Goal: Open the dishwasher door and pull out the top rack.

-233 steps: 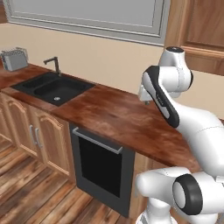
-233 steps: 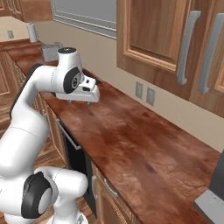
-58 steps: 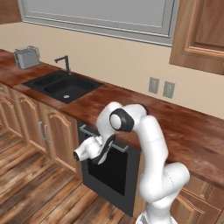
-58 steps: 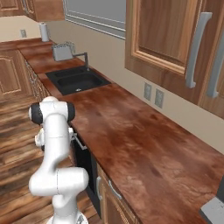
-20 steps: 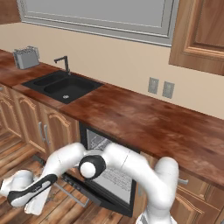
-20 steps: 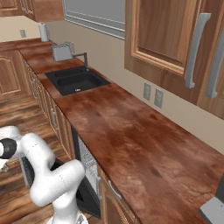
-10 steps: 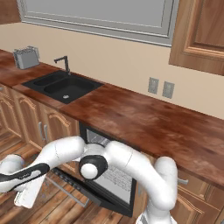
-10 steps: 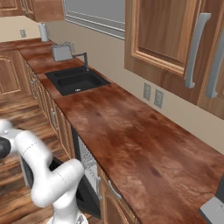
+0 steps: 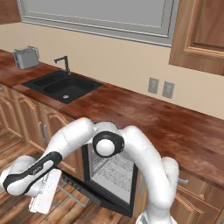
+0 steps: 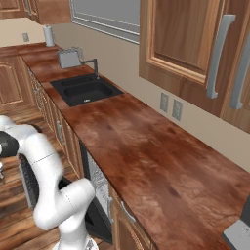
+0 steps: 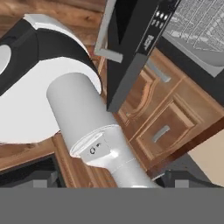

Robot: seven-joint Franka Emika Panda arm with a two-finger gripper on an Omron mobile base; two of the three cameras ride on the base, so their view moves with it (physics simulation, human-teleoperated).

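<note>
dishwasher door hanging open, top rack half-hidden by arm, gripper spread unclear

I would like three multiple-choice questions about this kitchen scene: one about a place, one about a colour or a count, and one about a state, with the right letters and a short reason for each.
1. Where is the toaster?
A. on the floor
B. on the counter beyond the sink
C. inside the dishwasher

2. How many wall outlets sit above the counter?
A. two
B. four
C. none

3. How is the dishwasher door?
A. shut
B. removed
C. swung down open

Answers: 1 B, it stands at the counter's far end past the sink. 2 A, two plates side by side. 3 C, the door hangs low and the top rack shows inside.
</note>
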